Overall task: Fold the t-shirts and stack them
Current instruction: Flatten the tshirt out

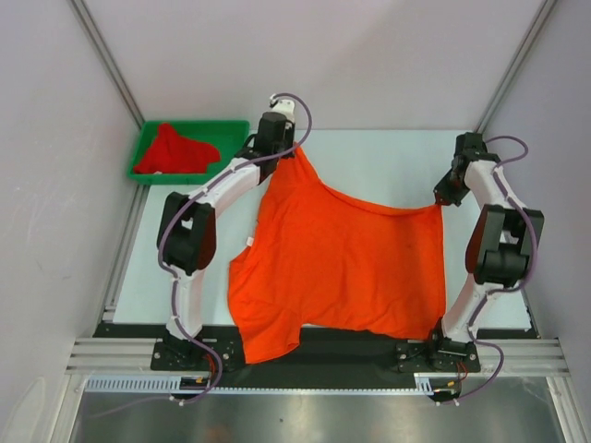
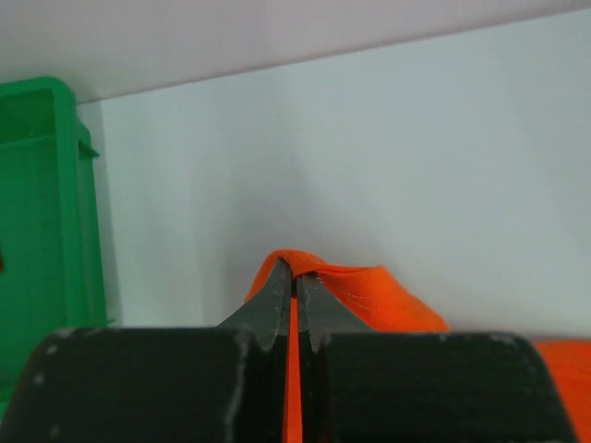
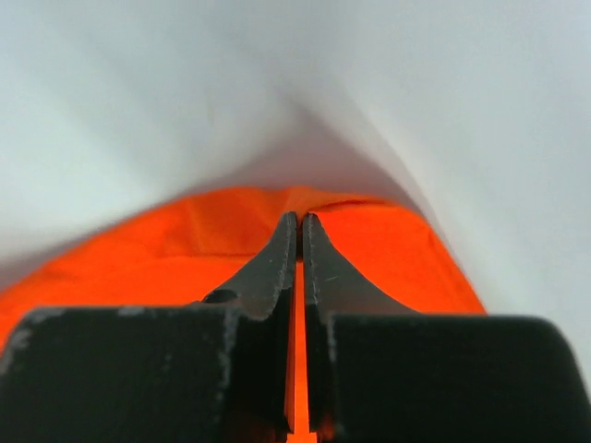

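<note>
Orange t-shirt (image 1: 342,268): we see it spread across the middle of the tabletop (image 1: 388,157), two corners lifted.
Left tool (image 2: 294,269): we find it pinched tight on one orange t-shirt corner, upper centre of the top view.
Right tool (image 3: 300,221): clamped on another corner, at the right.
Red t-shirt (image 1: 174,152): crumpled inside the green tray (image 1: 194,124), upper left.
</note>
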Robot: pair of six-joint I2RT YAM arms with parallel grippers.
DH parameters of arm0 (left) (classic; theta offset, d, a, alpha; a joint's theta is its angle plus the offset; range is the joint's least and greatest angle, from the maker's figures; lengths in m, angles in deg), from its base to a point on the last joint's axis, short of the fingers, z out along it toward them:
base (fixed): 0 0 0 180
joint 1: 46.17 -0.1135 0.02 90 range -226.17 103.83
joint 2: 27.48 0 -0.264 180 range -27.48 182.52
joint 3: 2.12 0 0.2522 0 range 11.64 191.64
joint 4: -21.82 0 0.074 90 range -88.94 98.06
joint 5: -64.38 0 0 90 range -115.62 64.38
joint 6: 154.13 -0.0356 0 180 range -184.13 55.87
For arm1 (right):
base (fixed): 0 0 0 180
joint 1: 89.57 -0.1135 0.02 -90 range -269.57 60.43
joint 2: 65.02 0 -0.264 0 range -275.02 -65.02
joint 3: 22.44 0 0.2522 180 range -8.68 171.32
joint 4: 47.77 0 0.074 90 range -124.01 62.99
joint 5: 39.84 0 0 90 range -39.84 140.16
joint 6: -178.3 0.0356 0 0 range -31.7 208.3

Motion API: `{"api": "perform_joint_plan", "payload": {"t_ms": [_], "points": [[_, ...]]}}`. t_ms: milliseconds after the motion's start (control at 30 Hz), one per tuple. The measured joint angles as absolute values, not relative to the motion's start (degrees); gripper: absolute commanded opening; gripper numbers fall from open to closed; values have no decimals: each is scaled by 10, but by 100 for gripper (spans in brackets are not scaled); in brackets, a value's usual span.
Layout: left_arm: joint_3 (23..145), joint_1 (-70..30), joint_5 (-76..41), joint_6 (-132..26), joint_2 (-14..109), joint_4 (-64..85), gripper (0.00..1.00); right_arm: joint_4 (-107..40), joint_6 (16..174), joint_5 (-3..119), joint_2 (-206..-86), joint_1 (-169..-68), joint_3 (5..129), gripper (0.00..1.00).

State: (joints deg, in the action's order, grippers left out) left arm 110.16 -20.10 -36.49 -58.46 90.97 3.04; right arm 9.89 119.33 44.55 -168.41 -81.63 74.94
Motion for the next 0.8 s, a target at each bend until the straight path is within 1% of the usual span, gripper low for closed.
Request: {"api": "perform_joint_plan", "payload": {"t_ms": [133,267,500,633,800], "points": [[1147,-203,-359,-559,930,33,0,104,1183,457,-1762,-795,820,0],[1180,-208,-359,-545,935,33,0,107,1173,461,-1789,-785,870,0],[1246,-230,-359,-540,940,32,0,111,1171,465,-1790,-765,904,0],[1259,-241,-360,-535,936,32,0,115,1172,460,-1787,-757,905,0],[1269,-245,-359,-536,916,14,0,90,1188,467,-1730,-756,907,0]]}}
